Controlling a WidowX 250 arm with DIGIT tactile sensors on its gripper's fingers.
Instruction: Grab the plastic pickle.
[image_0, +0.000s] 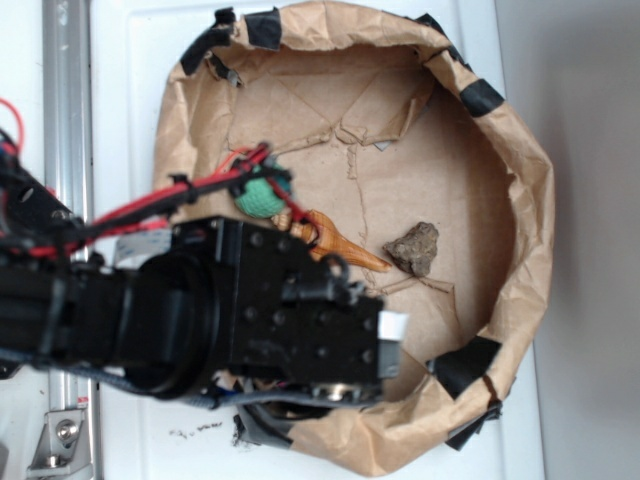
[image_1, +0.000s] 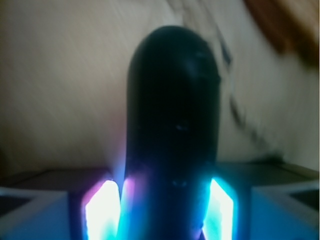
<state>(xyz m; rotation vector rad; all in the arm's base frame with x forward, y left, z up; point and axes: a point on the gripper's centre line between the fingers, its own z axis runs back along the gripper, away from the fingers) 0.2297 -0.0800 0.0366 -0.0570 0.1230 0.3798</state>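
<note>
In the wrist view the plastic pickle (image_1: 172, 100), dark and rounded at its far end, stands lengthwise between my two glowing finger pads (image_1: 102, 212). My gripper (image_1: 160, 212) is shut on it, with a pad against each side of its near end. In the exterior view my black arm (image_0: 250, 310) hangs over the lower left of the brown paper basin (image_0: 525, 200), hiding both the fingers and the pickle.
Inside the basin lie a green knitted ball (image_0: 262, 195), an orange carrot-shaped toy (image_0: 340, 248) and a grey-brown rock (image_0: 415, 248). The crumpled paper wall, patched with black tape (image_0: 465, 365), rings the floor. Red cables (image_0: 150, 205) run along the arm.
</note>
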